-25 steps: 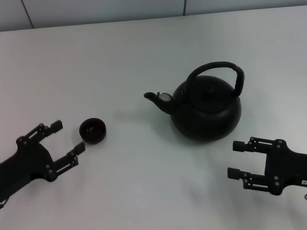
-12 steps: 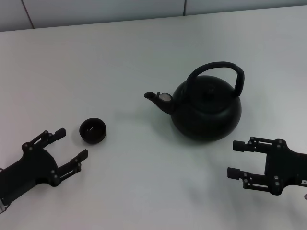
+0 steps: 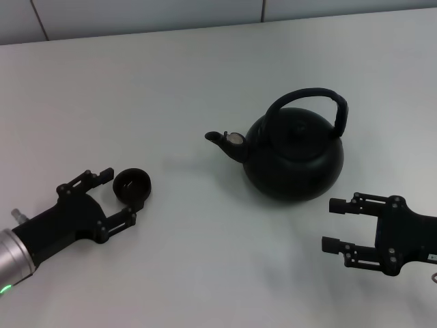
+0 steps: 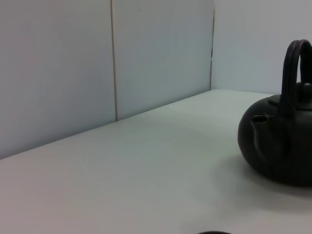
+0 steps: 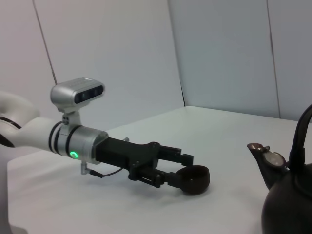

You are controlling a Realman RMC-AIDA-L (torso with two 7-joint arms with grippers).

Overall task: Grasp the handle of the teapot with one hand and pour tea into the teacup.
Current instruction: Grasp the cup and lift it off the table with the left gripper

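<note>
Your left gripper [image 3: 115, 197] has just advanced, its spread fingers now flanking the teacup [image 3: 132, 186] at lower left, gripping nothing. Your right gripper [image 3: 332, 223] waits open and empty at lower right, so the teapot [image 3: 295, 156] handle [image 3: 308, 96] remains ungrasped.

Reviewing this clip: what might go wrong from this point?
The open left gripper brackets the small teacup; one finger sits very close and might nudge it away. The open right gripper is low beside the teapot, well below the handle, so a direct approach may bump the body.
</note>
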